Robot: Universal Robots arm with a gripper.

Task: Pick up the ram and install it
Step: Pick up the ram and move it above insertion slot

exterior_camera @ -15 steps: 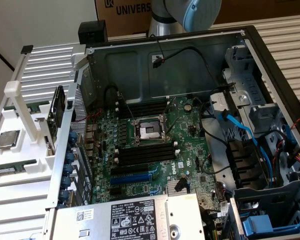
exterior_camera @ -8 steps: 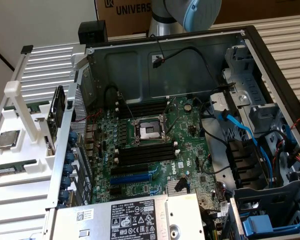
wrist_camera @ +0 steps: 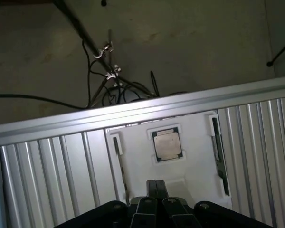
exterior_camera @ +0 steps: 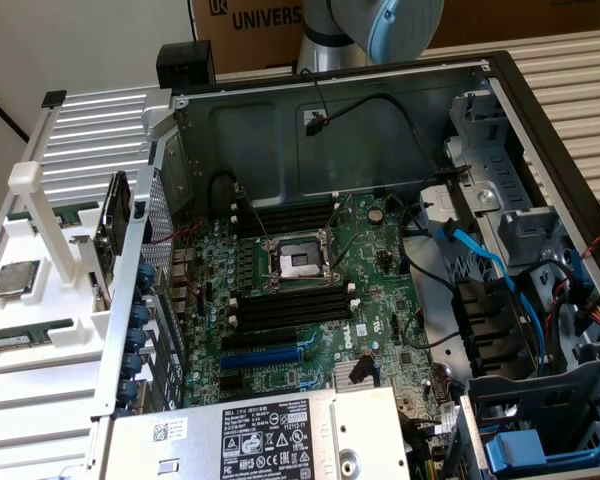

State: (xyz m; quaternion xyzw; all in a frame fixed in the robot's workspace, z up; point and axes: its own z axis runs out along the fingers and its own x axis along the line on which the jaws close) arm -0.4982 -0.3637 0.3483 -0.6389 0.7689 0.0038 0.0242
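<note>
Computer-assembly bench, mid-task: my gripper (wrist_camera: 156,183) hangs above the white holder (wrist_camera: 194,183), its fingers (wrist_camera: 152,189) clenched flat against each other with nothing between them. The square, silver-topped processor chip (wrist_camera: 167,144) lies in its recess just ahead of my fingertips, with a narrow slot on either side of it. The ram (exterior_camera: 15,344), a flat green stick with a white label, lies in that same holder at the exterior view's left. It sits outside the open computer case (exterior_camera: 500,95), nearer the camera than the chip and well apart from the motherboard (exterior_camera: 380,250). On the board, the long black memory slots (exterior_camera: 290,308) with white end clips run beside the bare processor socket (exterior_camera: 292,262), and blue cables (exterior_camera: 470,250) trail across the drive bays on the exterior view's right. A silver power supply (exterior_camera: 250,435) covered in labels fills the case's near end. Holder and case both rest on a table of ribbed aluminium slats (wrist_camera: 38,175) edged by a pale metal rail (wrist_camera: 133,114). Past that rail, the wrist view looks down on a dull grey floor (wrist_camera: 204,47) strewn with thin black cables (wrist_camera: 38,99) and crossed by a dark slanting pole (wrist_camera: 80,28). Behind the case, my grey and blue arm (exterior_camera: 380,30) rises in front of a brown cardboard box (exterior_camera: 250,25) printed with large dark letters, beside a plain white wall (exterior_camera: 80,40).
</note>
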